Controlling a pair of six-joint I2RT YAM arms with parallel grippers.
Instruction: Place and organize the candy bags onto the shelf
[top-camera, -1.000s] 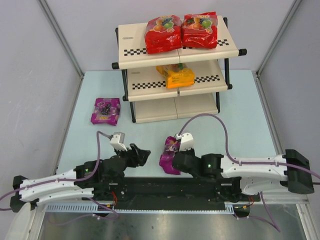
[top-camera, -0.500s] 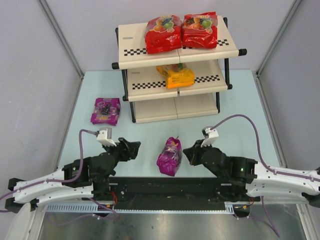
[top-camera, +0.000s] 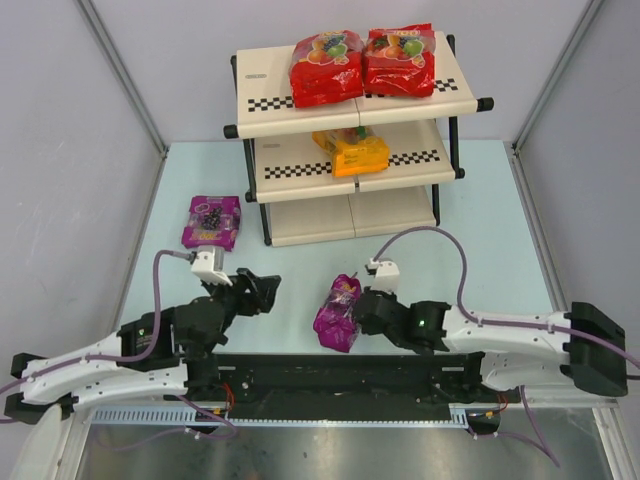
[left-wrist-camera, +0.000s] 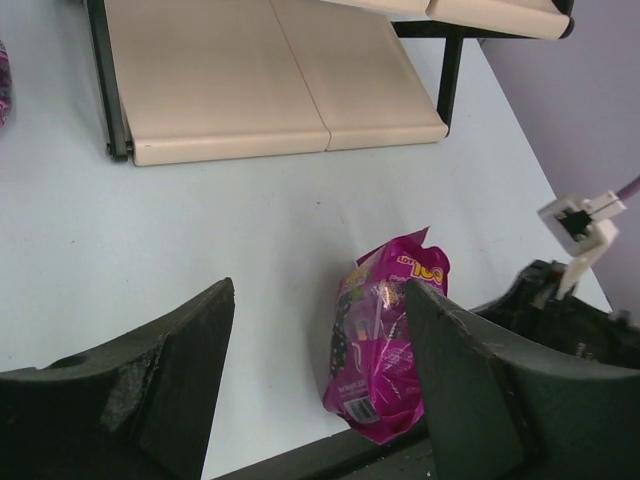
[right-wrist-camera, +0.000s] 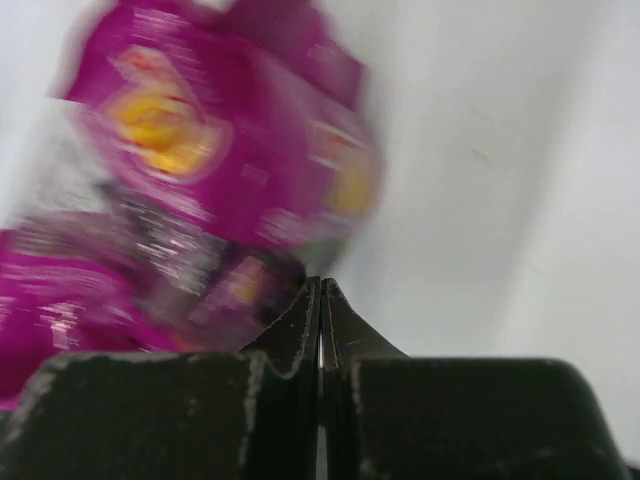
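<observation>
The shelf (top-camera: 300, 115) stands at the back. Two red candy bags (top-camera: 326, 68) (top-camera: 400, 60) lie on its top tier and an orange-yellow one (top-camera: 357, 152) on the middle tier. One purple bag (top-camera: 211, 221) lies flat on the table left of the shelf. A second purple bag (top-camera: 338, 312) stands on edge near the front, also in the left wrist view (left-wrist-camera: 385, 340) and blurred in the right wrist view (right-wrist-camera: 190, 200). My right gripper (top-camera: 362, 312) (right-wrist-camera: 320, 287) is shut, tips at that bag's right edge. My left gripper (top-camera: 264, 291) (left-wrist-camera: 318, 290) is open and empty, left of it.
The shelf's bottom tier (left-wrist-camera: 270, 80) holds nothing. Grey walls close in the table on the left, back and right. The black rail (top-camera: 330, 375) with both arm bases runs along the near edge, just in front of the standing purple bag.
My right gripper first drew back to the right of the purple bag, then came back against its right edge, jaws shut. My left gripper drifted slightly left. The bag stayed about where it was.
</observation>
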